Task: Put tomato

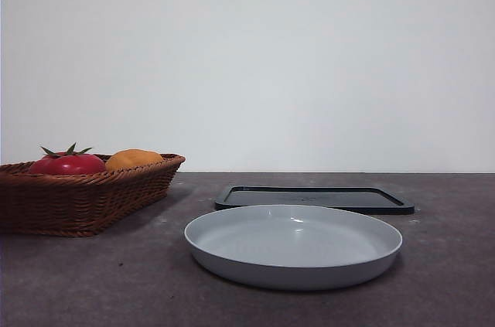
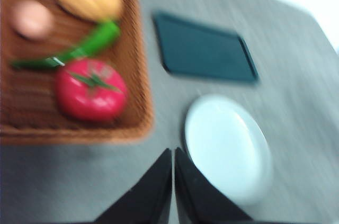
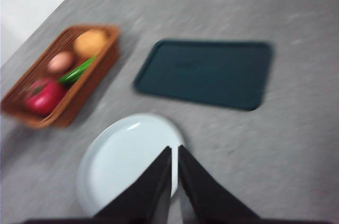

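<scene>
The tomato (image 1: 68,163) sits in the basket (image 1: 85,199) at the left of the front view, the empty plate (image 1: 294,246) seemingly waiting nearby, while the left gripper (image 2: 173,152) and right gripper (image 3: 175,150) hang above, fingers clenched on nothing.

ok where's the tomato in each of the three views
Front view: the tomato sits in the wicker basket at far left, beside the orange fruit.
Left wrist view: tomato at the basket's end nearer the camera, blurred, next to a green vegetable.
Right wrist view: tomato at the basket's near end, left of the grey plate.
Shared landmark: the basket.
</scene>
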Controlling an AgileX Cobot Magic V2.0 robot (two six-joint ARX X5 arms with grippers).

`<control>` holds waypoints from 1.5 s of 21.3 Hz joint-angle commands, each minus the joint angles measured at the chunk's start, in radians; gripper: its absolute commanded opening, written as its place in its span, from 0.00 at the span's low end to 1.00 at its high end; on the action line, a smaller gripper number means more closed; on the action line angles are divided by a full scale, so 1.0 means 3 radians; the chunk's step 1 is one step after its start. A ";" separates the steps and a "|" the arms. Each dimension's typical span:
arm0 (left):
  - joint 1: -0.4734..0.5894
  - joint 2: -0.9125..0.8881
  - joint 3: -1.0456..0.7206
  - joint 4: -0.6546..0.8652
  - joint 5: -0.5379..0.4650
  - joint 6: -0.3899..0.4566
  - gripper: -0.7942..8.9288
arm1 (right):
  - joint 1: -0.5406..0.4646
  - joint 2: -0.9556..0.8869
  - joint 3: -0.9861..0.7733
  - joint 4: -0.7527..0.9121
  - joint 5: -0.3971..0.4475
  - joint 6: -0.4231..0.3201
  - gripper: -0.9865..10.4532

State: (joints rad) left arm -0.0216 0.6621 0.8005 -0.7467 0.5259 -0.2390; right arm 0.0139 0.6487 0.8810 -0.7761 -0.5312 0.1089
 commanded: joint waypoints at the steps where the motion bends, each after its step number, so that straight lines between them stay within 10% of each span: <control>1: -0.0079 0.0251 0.0270 -0.0226 0.0108 0.0317 0.09 | 0.0186 0.0229 0.0254 -0.0219 -0.0126 -0.0205 0.10; 15: -0.0699 0.0392 0.0689 -0.0951 0.0109 0.0584 0.10 | 0.1244 0.0622 0.0520 -0.0830 -0.0155 -0.0453 0.10; 32: -0.0699 0.0409 0.0689 -0.0879 -0.0001 0.0581 0.58 | 0.1242 0.0622 0.0520 -0.0829 -0.0149 -0.0449 0.46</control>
State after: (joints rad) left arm -0.2276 0.7746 0.9821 -1.0203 0.5346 -0.0830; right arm 0.3798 0.8272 1.0176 -1.0317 -0.5751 -0.0120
